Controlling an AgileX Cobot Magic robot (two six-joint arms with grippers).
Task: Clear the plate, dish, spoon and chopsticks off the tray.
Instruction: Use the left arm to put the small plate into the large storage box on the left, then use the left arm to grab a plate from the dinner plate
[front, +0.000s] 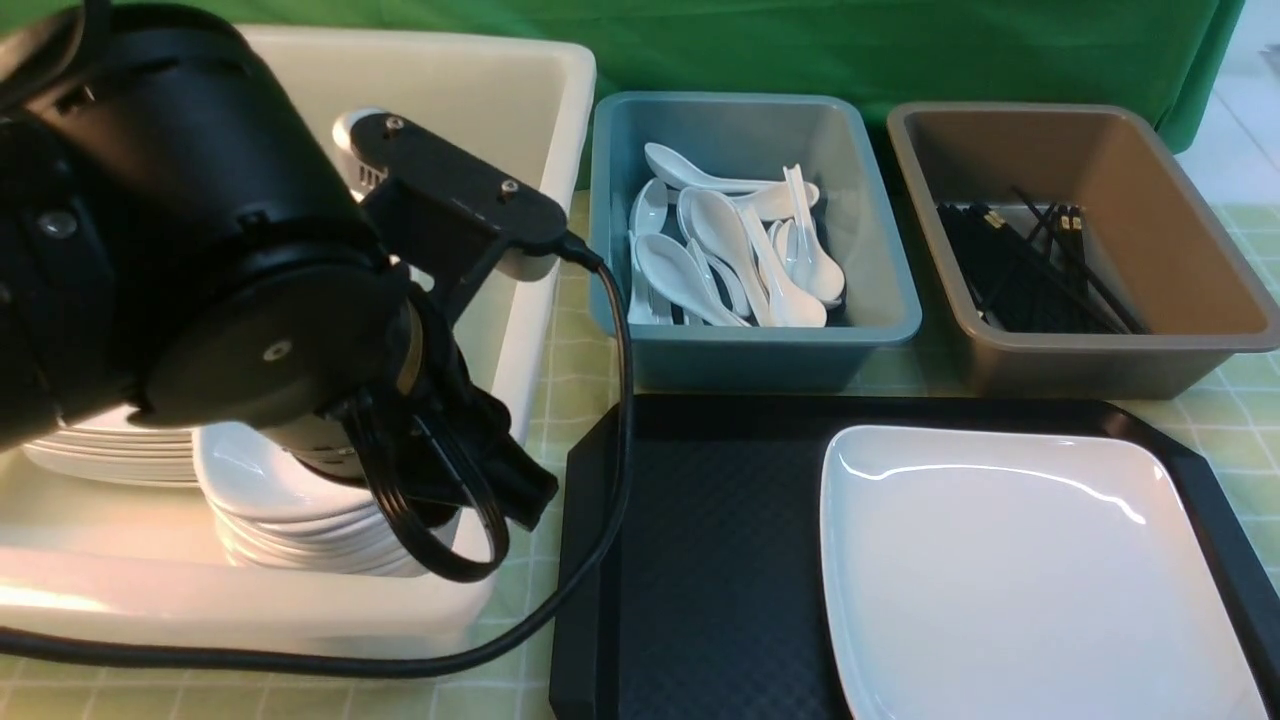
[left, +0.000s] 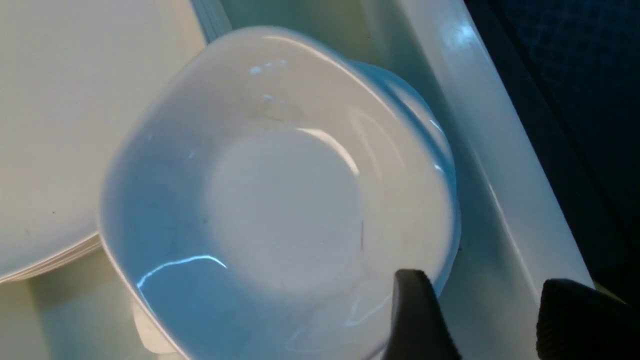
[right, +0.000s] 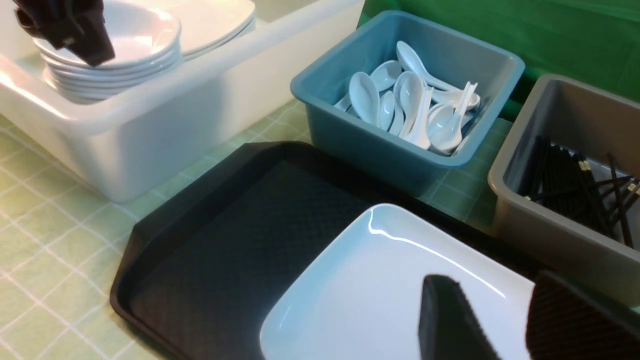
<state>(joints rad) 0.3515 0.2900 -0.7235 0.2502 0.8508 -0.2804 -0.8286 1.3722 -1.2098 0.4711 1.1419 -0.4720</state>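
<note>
- While the left gripper (left: 487, 280) hangs over the tub (front: 545, 120), its jaws are seen spread: one finger is above the inside of the top dish (left: 280, 200), the other above the tub wall, and nothing is pinched.
- The dish is stacked on other dishes inside the tub, beside a plate pile (front: 110, 455).
- The plate (front: 1020, 570) is found flat on the right part of the tray (front: 700, 560).
- The right gripper (right: 495, 280) is held over the plate, jaws apart, nothing between them; contact cannot be told.
- Spoons (front: 720, 250) are heaped in the teal bin (front: 880, 300), and chopsticks (front: 1030, 270) in the brown bin (front: 1200, 290), both behind the tray.
</note>
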